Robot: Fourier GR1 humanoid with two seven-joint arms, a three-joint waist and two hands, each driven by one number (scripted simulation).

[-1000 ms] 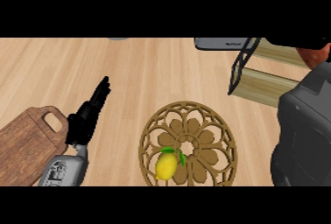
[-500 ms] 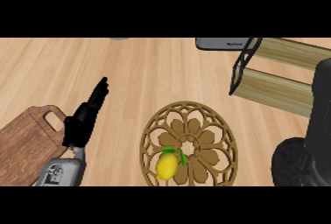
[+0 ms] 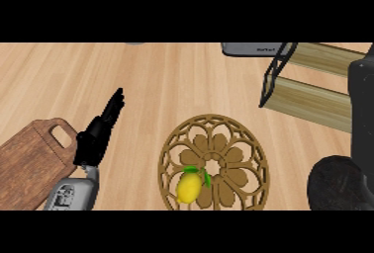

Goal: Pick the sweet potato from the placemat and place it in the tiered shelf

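Note:
The sweet potato shows nowhere in the head view. The round tan placemat (image 3: 219, 148) with a cut-out flower pattern lies low in the middle, and a yellow lemon (image 3: 189, 187) with green leaves rests on its lower left part. The tiered shelf (image 3: 306, 96), black frame with pale wooden boards, stands at the upper right. My left hand (image 3: 99, 133) is open on the counter left of the placemat, fingers straight and pointing away. Of my right arm (image 3: 342, 182) only a dark forearm shows along the right edge, beside the shelf; its hand is out of the picture.
A brown wooden cutting board (image 3: 29, 165) with a handle hole lies at the lower left, beside my left forearm. A grey object (image 3: 252, 48) sits at the top edge, left of the shelf.
My right arm has swung to the right, out to the picture's edge, uncovering the shelf. A reddish thing seen at the top right a second ago no longer shows. The left hand stayed put.

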